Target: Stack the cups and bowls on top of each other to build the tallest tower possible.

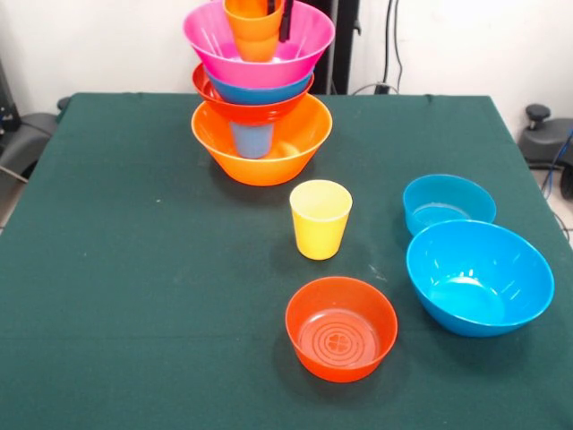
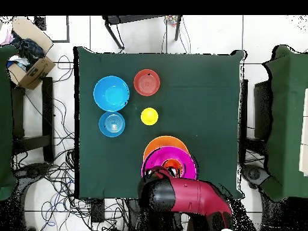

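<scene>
The tower stands at the table's far side in the front view. Its base is the big orange bowl [image 1: 269,157] with the blue cup [image 1: 252,140] inside it. Above come a red-orange bowl [image 1: 242,109], a blue bowl [image 1: 260,90] and the big pink bowl [image 1: 260,54]. The orange cup [image 1: 251,31] sits upright in the pink bowl. My gripper [image 1: 278,25] comes down from above and pinches the orange cup's right wall, one finger inside and one outside. In the overhead view my arm [image 2: 189,197] covers part of the pink bowl [image 2: 157,165].
On the table stand the yellow cup [image 1: 320,218] [image 2: 150,116], a red-orange bowl [image 1: 341,328] [image 2: 147,82], a large blue bowl [image 1: 479,278] [image 2: 111,93] and a smaller blue bowl [image 1: 448,203] [image 2: 112,124]. A cardboard box [image 2: 30,63] sits off the table.
</scene>
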